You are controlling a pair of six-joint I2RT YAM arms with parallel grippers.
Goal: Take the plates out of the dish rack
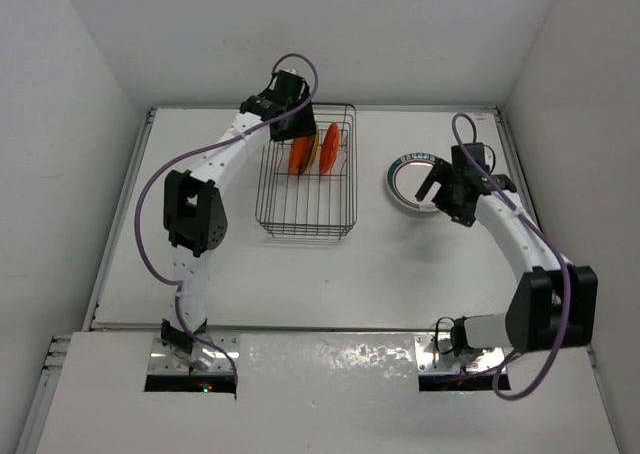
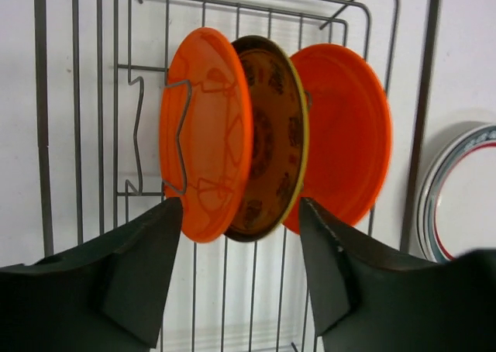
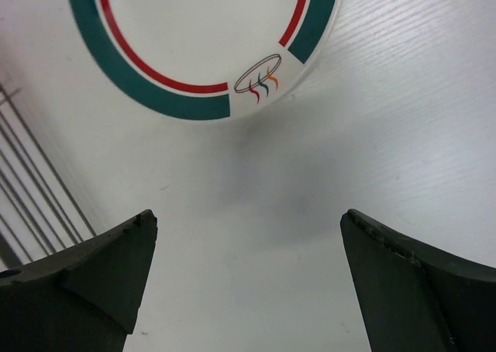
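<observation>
The dark wire dish rack (image 1: 305,209) stands left of centre. Three plates stand upright in it: an orange plate (image 2: 205,135), a brown patterned plate with a yellow rim (image 2: 267,135) and a second orange plate (image 2: 345,127). My left gripper (image 2: 240,206) hangs open over the rack's far end, its fingertips on either side of the edges of the first orange plate and the brown plate. A white plate with teal and red rings (image 3: 201,42) lies flat on the table right of the rack. My right gripper (image 3: 248,220) is open just beside it, holding nothing.
The white plate (image 1: 413,182) also shows at the right edge of the left wrist view (image 2: 465,201). The rack wires (image 3: 31,174) run along the left of the right wrist view. White walls enclose the table on three sides.
</observation>
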